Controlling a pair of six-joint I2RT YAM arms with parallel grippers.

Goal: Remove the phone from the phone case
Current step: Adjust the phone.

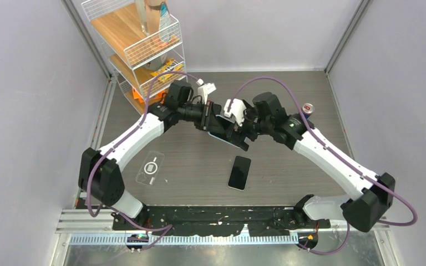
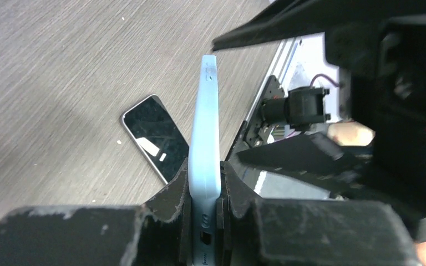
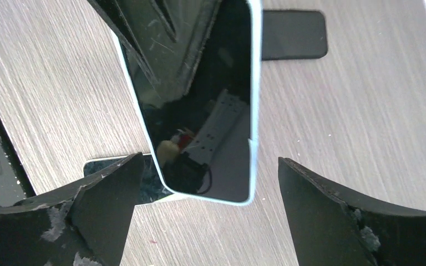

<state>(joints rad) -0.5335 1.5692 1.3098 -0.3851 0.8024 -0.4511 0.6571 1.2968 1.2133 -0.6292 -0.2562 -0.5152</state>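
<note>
Over the middle of the grey, wood-grained worktop (image 1: 188,160), in the top view, a slim phone case (image 1: 222,134) was held aloft by the left gripper (image 1: 213,123), and the right gripper (image 1: 239,133) was seen close against its other side. A second handset (image 1: 239,172), glossy black with rounded corners, was laid flat nearer the arm bases. A clear case (image 1: 150,168) was laid well to its left, and a wire rack (image 1: 138,44) was set in the far left corner.

From the left wrist, the pale blue, smooth case was seen edge-on, clamped between scuffed black fingers (image 2: 172,199).

From the right wrist, the phone (image 3: 199,83) was seen seated in the case, its mirror-like screen framed by the pale rim. The right gripper's wedge-shaped fingers were spread wide on either side of its lower end, neither touching it.
</note>
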